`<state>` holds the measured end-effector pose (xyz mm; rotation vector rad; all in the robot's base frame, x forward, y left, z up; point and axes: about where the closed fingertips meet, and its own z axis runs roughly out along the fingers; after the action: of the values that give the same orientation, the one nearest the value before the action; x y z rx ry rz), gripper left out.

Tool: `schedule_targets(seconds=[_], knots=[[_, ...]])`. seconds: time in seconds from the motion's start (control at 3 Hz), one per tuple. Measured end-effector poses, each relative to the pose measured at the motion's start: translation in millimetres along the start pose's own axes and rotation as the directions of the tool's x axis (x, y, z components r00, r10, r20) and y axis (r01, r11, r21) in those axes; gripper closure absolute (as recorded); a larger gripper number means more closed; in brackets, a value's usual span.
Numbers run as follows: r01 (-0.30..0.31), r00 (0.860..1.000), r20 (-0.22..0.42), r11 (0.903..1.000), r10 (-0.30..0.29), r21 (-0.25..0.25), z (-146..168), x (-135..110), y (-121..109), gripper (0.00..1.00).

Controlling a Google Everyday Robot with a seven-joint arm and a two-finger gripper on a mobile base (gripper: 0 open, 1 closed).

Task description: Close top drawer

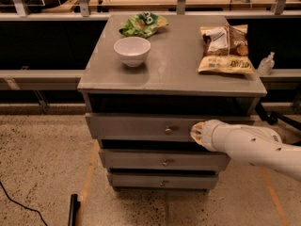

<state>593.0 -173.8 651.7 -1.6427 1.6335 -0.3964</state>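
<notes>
Three grey drawers sat stacked in the small cabinet [94,102] in front of me, each with a round metal knob at its centre. The top drawer [136,126] stood pulled out a little, its long front panel forward of the two below, with a dark gap showing between it and the cabinet top [178,69]. The white arm [256,147] reached in from the right, low across the cabinet's front. Its gripper [198,132] was pressed against the front of the top drawer, just right of the knob [169,130] and not on it. Whether the gripper was open or closed I could not tell from where I stood, and I saw nothing held in it. The middle drawer [141,159] and the bottom drawer [136,180] sat further back, the arm passing in front of the middle one's right end. On the cabinet top a white bowl [132,50] stood upright towards the left. A crumpled green bag [143,24] lay behind it near the back edge. A brown and yellow chip bag [224,43] lay flat on the right side, well apart from the bowl. A small clear bottle [266,64] stood on a ledge beyond the cabinet's right edge. The floor [42,164] was speckled, with an orange line [89,173] running under the cabinet's left side and a thin black cable [19,204] curling at the lower left.
</notes>
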Motion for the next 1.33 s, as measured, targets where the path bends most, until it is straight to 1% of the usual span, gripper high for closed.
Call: schedule_targets(seconds=[0.33,0.67,1.0,1.33], knots=[[-0.034,0.999,0.025,0.9992,0.035,-0.020,-0.5,-3.1,1.9,1.00],[-0.090,0.991,0.094,0.9948,0.094,-0.048,-12.4,-12.5,-4.8,1.00],[-0.190,0.964,0.174,0.9795,0.199,-0.068,-66.6,-27.8,-30.3,1.00],[-0.331,0.917,0.198,0.9371,0.347,-0.111,-129.9,-20.0,-56.9,1.00]])
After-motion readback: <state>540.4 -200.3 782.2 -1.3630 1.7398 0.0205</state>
